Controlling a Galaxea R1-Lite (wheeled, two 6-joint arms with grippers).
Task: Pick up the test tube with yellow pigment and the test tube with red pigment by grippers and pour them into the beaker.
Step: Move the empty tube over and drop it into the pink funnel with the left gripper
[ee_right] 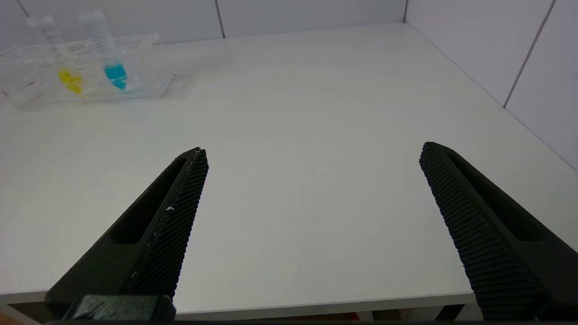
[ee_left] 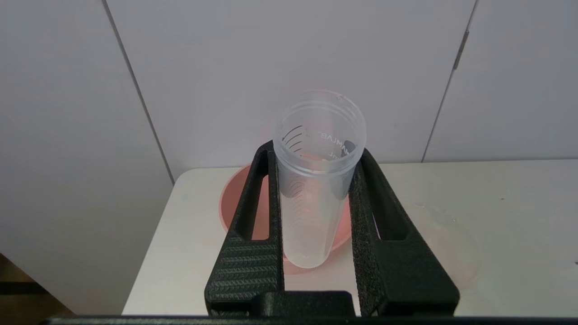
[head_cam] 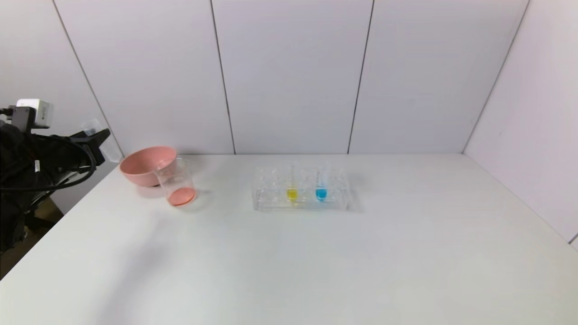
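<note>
Head view: the left claw point(head_cam: 97, 135) hangs off the worktop's point(head_cam: 316, 262) left edge, holding a clear tube point(head_cam: 101, 142), beside the pink bowl point(head_cam: 144, 164). The beaker point(head_cam: 176, 183), with red liquid at its bottom, stands close to the bowl. The test tube with yellow pigment point(head_cam: 292, 187) stands in the rack point(head_cam: 300, 189) beside a blue tube point(head_cam: 321, 187), well apart from that claw.

Left wrist view: the claw is clamped on the emptied tube point(ee_left: 316, 180) short of the bowl point(ee_left: 235, 203).

Right wrist view: the right claw point(ee_right: 311, 162) gapes wide and empty near the worktop's front edge, far from the yellow tube point(ee_right: 61, 58).

Left arm point(head_cam: 27, 158) cut off (frame edge).
</note>
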